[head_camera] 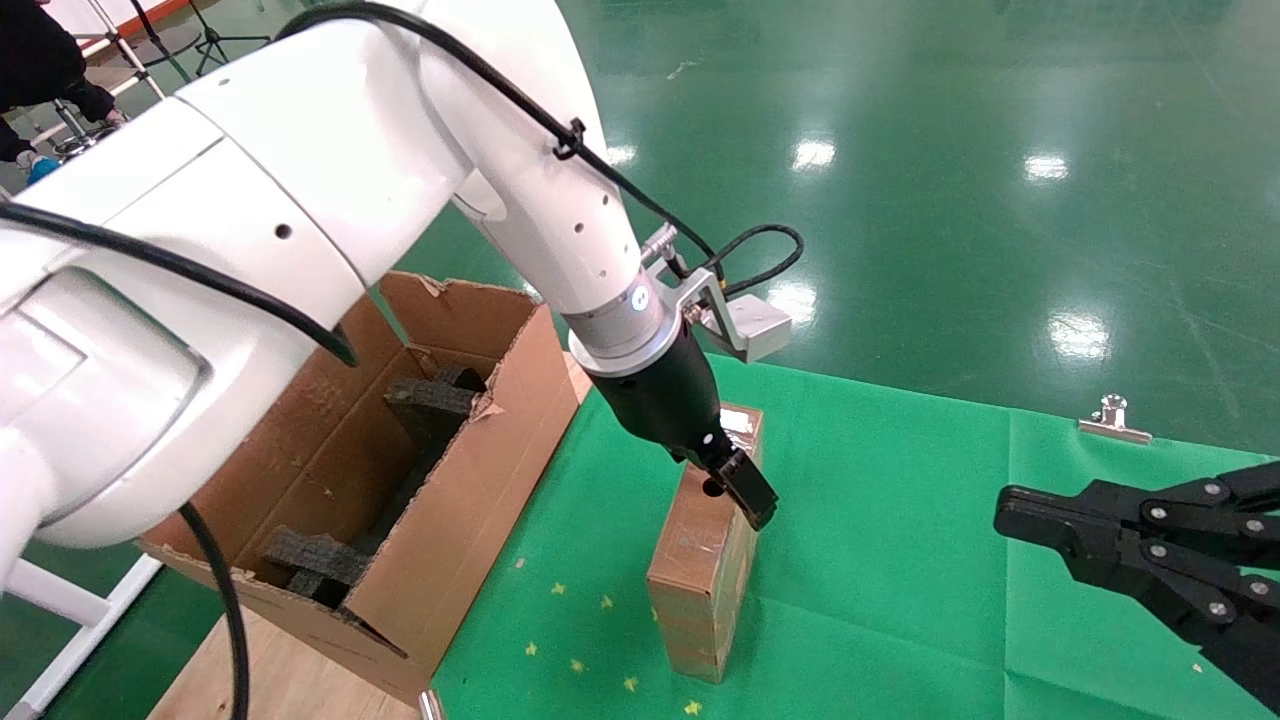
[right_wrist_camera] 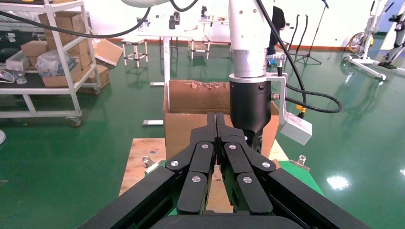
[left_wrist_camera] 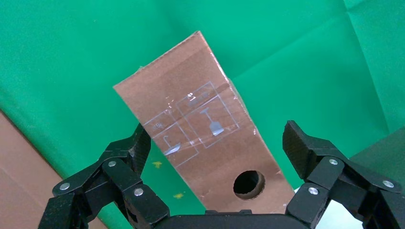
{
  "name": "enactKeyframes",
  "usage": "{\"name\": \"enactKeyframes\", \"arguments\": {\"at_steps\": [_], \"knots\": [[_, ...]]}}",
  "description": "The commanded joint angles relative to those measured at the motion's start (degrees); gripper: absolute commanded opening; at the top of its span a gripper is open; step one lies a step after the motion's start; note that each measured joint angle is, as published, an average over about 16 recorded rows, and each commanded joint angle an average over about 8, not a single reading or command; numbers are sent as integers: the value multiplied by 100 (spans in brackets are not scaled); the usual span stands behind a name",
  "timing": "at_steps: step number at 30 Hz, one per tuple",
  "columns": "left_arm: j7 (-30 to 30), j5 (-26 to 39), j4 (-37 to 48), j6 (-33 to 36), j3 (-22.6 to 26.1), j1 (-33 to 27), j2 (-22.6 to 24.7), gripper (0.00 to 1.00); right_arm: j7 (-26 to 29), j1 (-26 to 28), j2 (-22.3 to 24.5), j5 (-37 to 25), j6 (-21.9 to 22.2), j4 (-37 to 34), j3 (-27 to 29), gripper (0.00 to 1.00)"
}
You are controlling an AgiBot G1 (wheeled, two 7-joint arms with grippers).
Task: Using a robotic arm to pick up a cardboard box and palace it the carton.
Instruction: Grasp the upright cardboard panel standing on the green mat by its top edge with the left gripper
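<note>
Nearest us, our right hand (head_camera: pixel 1010 510) hangs high above and beyond the right edge of the green-covered surface (head_camera: pixel 900 560), its fingers pressed together on nothing, well apart from the work. It looks parked.

Further in, the cardboard box (head_camera: pixel 705 560) lies on the surface, just beside the carton but not touching it. Our left hand (left_wrist_camera: pixel 215 157) is down over the box's far end, fingers spread apart on either side of it; in the left wrist view both pads stand clear of the cardboard, with the round hole in the narrow face between them. So we judge the grasp not yet made.

Beyond, on the left, the carton (head_camera: pixel 470 500) stands open with black foam blocks (head_camera: pixel 435 400) inside and no box in it. Closing, lifting, carrying and placing all remain.
</note>
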Motion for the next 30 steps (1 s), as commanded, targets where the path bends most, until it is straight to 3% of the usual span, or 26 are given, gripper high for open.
{"name": "enactKeyframes", "arguments": {"at_steps": [1, 3, 5, 30], "knots": [[5, -2, 8, -7, 2, 0, 4, 35, 0, 0, 0, 0, 0, 0, 0, 100], [0, -3, -1, -5, -3, 0, 0, 10, 0, 0, 0, 0, 0, 0, 0, 100], [-6, -3, -8, -2, -7, 1, -3, 0, 0, 0, 0, 0, 0, 0, 0, 100], [8, -24, -71, 24, -35, -3, -74, 0, 0, 1, 0, 0, 0, -1, 0, 100]]}}
